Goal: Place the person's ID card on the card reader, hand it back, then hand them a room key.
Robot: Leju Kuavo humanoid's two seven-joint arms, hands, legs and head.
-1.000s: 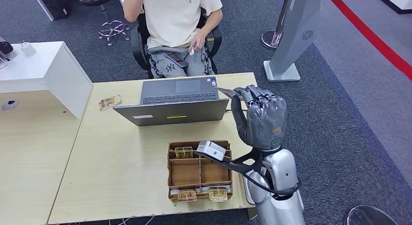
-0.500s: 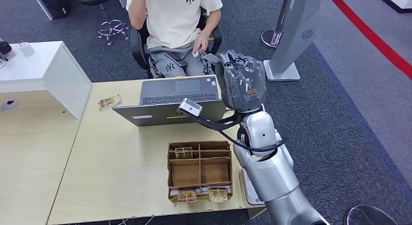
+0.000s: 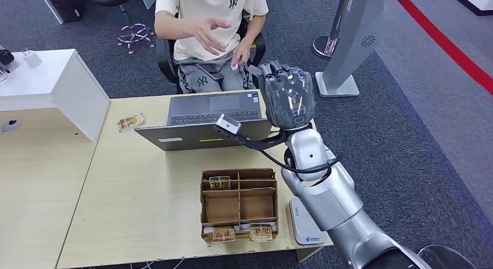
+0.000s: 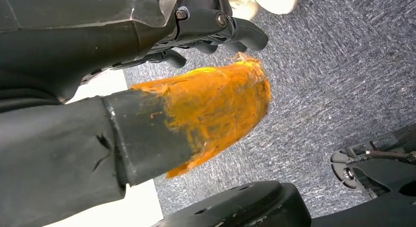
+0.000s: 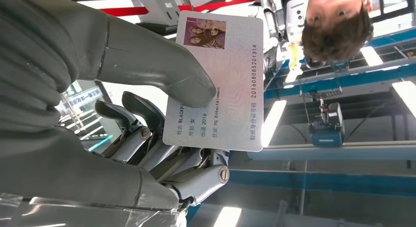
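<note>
On the far left of the head view, a white side cabinet (image 3: pixel 55 86) stands well away from the fingers, and a small foil packet (image 3: pixel 131 122) lies on the wooden table (image 3: pixel 139 205), also far from them. Nearer, an open laptop (image 3: pixel 212 121) sits just beside and below the raised right hand (image 3: pixel 286 94), and a compartmented cardboard tray (image 3: pixel 238 204) holding small packets lies below the wrist, well short of the fingertips. A white card reader (image 3: pixel 303 229) rests at the table's near edge beside the tray, behind the forearm. The right hand's fingers are closed on the ID card (image 5: pixel 221 82): in the right wrist view the card is pinned under the thick grey thumb (image 5: pixel 189 87) against the darker fingers behind it, with most of its printed face standing free beyond the thumb tip. Compared with a second ago, the arm has been swung forward at about the same height, so that the card is now presented toward the seated person (image 3: pixel 212 19), whose raised hand (image 3: pixel 210 35) has been brought up just beyond the fingertips but is not touching the card. This is judged to be the hand-back step, with the reader stage apparently finished and the room key yet to be given. The left hand (image 4: pixel 147 134) is seen hanging over grey carpet; nothing is seen in it, and its fingers are spread.
</note>
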